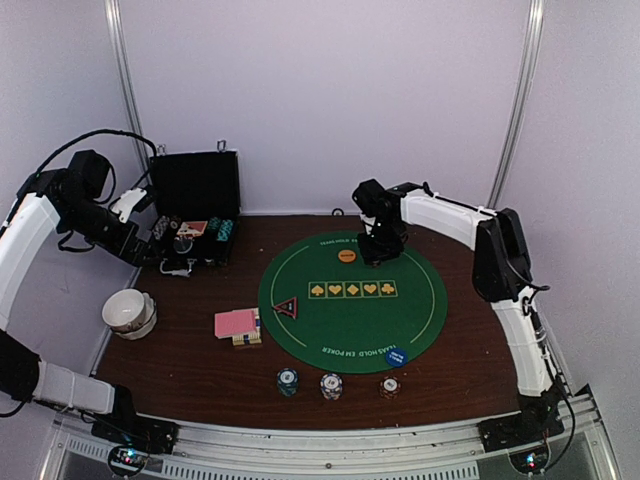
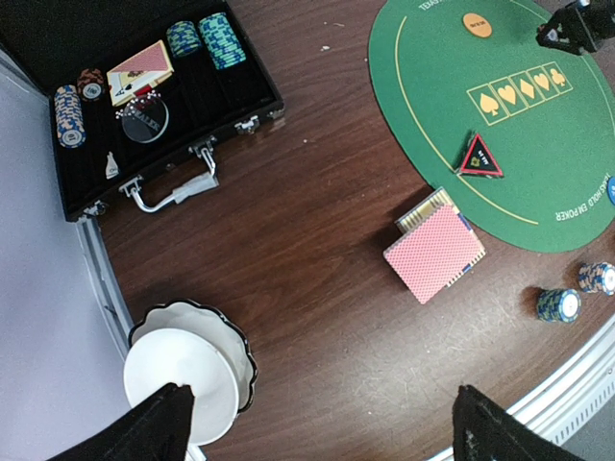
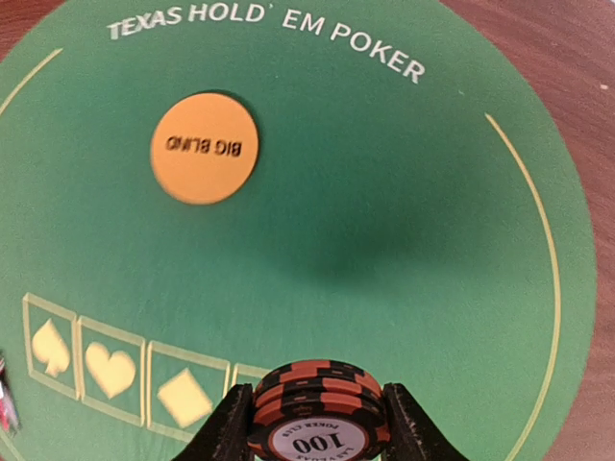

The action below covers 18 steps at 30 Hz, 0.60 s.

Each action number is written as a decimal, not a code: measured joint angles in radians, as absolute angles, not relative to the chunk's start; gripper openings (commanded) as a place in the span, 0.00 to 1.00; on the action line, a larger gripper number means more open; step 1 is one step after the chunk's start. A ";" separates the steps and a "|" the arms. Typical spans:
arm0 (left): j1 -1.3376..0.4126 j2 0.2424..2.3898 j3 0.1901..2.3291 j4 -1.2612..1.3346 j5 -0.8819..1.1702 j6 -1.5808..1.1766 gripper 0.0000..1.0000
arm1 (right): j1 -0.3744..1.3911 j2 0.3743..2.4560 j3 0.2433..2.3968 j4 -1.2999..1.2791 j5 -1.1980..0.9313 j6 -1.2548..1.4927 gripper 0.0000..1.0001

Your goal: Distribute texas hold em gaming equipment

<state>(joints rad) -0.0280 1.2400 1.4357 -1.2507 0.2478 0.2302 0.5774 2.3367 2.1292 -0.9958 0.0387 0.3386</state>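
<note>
the right jaws are clamped on an orange-black chip stack (image 3: 312, 408) (its top chip reads 100), with a black finger (image 3: 223, 427) pressed against each side. the right arm (image 1: 450, 215) reaches over the far part of the round green poker mat (image 1: 350, 325). this puts the stack above the felt, just beside the row of printed suit boxes (image 1: 352, 289). whether it touches the mat i cannot tell. the orange big blind disc (image 3: 205, 147) lies flat on the mat near the held stack, to its left in the top view. the red-black triangle marker (image 1: 286, 307) sits at the mat's left edge. a blue disc (image 1: 397, 356) sits near the mat's near right edge.

the left jaws stand wide open with nothing between them. their dark fingertips (image 2: 159, 423) hang high over the left side of the desk (image 1: 180, 365), above the white bowl (image 2: 187, 370).

just left of the mat, the pink-red-backed card deck (image 2: 434, 253) lies on the brown desk, overlapping a gold-edged box (image 2: 423, 208). three short stacks stand apart in a row along the near edge: a teal chip stack (image 1: 288, 381), a blue-white chip stack (image 1: 331, 385) and a brown-red chip stack (image 1: 390, 385). the open black case (image 2: 192, 106) at the far left holds more teal chips (image 2: 219, 38) and a few cards (image 2: 141, 72).
</note>
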 measured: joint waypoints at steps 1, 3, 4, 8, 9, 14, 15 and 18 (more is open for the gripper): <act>-0.028 1.240 1.436 -1.251 0.248 0.230 0.98 | 0.575 2.368 2.155 -0.997 0.039 0.337 0.08; -0.028 1.240 1.436 -1.251 0.248 0.231 0.98 | 0.571 2.420 2.197 -0.998 0.039 0.335 0.09; -0.028 1.240 1.436 -1.251 0.248 0.231 0.98 | 0.569 2.440 2.216 -0.998 0.038 0.335 0.09; -0.028 1.240 1.436 -1.251 0.248 0.231 0.97 | 0.564 2.486 2.256 -0.993 0.037 0.336 0.09; -0.028 1.240 1.436 -1.251 0.248 0.231 0.97 | 0.563 2.493 2.263 -0.989 0.037 0.336 0.09; -0.028 1.242 1.436 -1.251 0.248 0.231 0.98 | 0.553 2.526 2.296 -0.967 0.039 0.336 0.11; -0.028 1.242 1.436 -1.251 0.248 0.231 0.98 | 0.550 2.533 2.305 -0.966 0.039 0.336 0.12; -0.028 1.243 1.436 -1.251 0.248 0.231 0.98 | 0.543 2.558 2.325 -0.957 0.042 0.336 0.24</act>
